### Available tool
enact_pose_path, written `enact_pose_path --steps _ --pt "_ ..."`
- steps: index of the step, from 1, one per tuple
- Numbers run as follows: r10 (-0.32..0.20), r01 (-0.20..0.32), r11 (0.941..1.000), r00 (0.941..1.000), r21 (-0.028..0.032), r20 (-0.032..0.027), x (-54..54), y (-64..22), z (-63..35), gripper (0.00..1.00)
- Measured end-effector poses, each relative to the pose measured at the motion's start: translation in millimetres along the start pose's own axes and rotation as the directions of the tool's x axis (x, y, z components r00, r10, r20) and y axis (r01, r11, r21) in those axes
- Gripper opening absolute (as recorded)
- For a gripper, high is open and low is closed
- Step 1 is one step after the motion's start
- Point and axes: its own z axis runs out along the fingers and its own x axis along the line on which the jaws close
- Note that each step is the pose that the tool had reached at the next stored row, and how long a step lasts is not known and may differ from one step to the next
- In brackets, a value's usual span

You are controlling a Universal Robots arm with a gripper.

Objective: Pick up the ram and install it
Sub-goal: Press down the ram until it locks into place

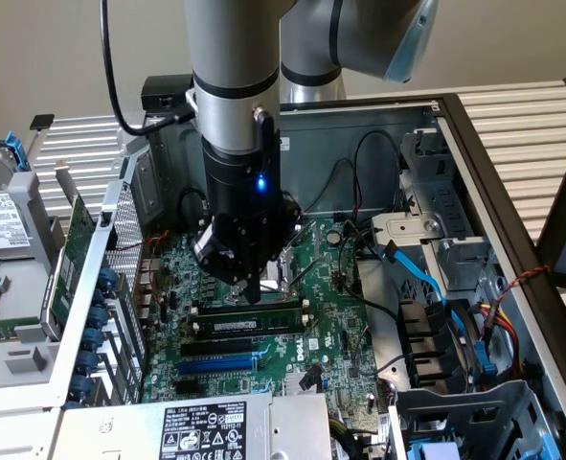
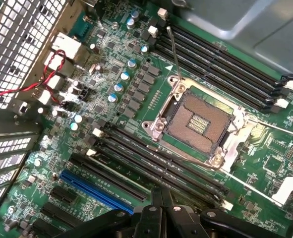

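Down inside the open computer case [image 1: 474,153], the exterior view has the arm's gripper [image 1: 251,290] lowered over the green motherboard [image 1: 330,316], its fingers shut and its tip just above the memory slots. The ram [image 1: 249,325] stands on edge in a slot right below the tip, its white label strip facing the exterior camera; whether the tip touches it I cannot tell. A blue slot [image 1: 217,363] runs parallel nearer the camera, and a blue cable [image 1: 426,287] loops at the exterior view's right.

From the wrist view, the closed gripper [image 2: 162,198] hangs over a bank of long black slots [image 2: 151,158] beside the open processor socket [image 2: 201,124]. A second bank of black slots [image 2: 220,64] lies beyond the socket, a blue slot [image 2: 94,191] lies alongside, and a red wire [image 2: 42,79] curls near the perforated metal wall [image 2: 22,34].
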Motion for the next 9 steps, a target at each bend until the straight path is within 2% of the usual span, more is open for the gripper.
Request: enact_pose_path --steps 4,9 --pt "0.054 -0.054 0.9985 0.9985 0.0001 0.0007 0.0 0.0 0.0 0.11" --pt "0.118 -0.118 0.9930 0.9930 0.0017 0.0012 0.1 0.0 0.0 0.11"
